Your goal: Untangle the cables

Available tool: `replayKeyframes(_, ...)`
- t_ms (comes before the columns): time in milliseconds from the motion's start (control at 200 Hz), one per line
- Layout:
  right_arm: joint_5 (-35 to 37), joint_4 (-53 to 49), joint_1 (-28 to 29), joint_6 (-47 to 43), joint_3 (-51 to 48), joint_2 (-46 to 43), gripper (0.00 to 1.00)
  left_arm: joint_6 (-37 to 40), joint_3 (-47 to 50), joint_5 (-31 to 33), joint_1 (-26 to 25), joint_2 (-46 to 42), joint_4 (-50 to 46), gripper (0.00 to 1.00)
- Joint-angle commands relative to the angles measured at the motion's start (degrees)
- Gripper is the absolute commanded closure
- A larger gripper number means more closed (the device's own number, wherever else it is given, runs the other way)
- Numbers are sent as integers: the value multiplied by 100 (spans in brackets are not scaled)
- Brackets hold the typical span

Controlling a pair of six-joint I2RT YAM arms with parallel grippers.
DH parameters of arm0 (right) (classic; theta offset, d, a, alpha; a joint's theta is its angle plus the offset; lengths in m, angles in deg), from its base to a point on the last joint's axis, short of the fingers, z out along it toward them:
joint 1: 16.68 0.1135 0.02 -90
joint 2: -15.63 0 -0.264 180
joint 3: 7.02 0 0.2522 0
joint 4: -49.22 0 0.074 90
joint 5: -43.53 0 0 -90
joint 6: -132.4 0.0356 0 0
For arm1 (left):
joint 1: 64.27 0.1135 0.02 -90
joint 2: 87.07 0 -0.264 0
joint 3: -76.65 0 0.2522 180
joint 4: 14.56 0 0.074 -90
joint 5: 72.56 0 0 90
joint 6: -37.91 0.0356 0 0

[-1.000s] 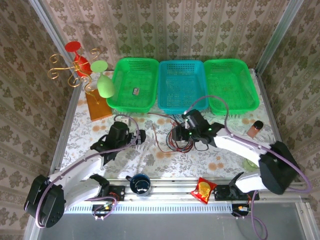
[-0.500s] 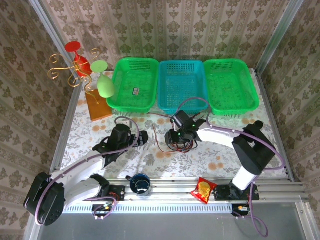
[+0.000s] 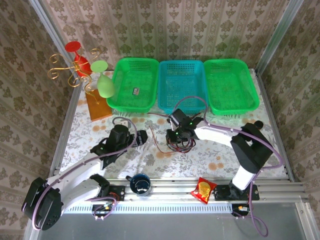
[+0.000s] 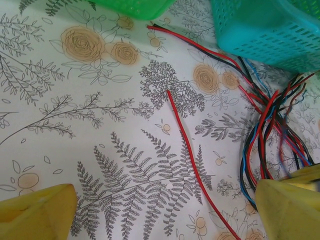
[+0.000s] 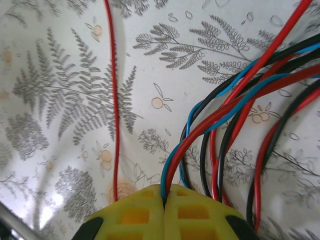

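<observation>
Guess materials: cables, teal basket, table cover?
The cables: likely plastic-jacketed wire, smooth and slightly glossy, bending in soft loops. The teal basket: moulded plastic, semi-gloss, with a regular slotted wall. The table cover: printed sheet, vinyl or cloth, cannot tell; fern and flower print, faint wrinkles.

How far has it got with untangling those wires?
Barely started. One red cable trails clear of the rest. The right gripper is shut on strands of the cables, which are bunched in a knot beside the blue basket. The left gripper is open and empty.
</observation>
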State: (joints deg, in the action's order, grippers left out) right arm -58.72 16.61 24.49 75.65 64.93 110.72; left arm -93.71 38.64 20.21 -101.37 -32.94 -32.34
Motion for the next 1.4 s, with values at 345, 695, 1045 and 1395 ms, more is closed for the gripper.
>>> replayKeyframes(345,1056,-895,-91,-561,330,-2750,100,95,-1248,-501,-407,130,-738,11)
replayKeyframes(695,1001,-679,-119,-1623,1452,-3651,100,156,-1693,-935,-561,118,-118,16)
replayKeyframes(1045,-374,572,-188,-2359,615,-4079,100,6,-2111,-1492,-582,16,184,23)
replayKeyframes(1395,-24,2327,-206,-544,19,-4268,100,2638,-1581,-1227,-1754,96,1815,24)
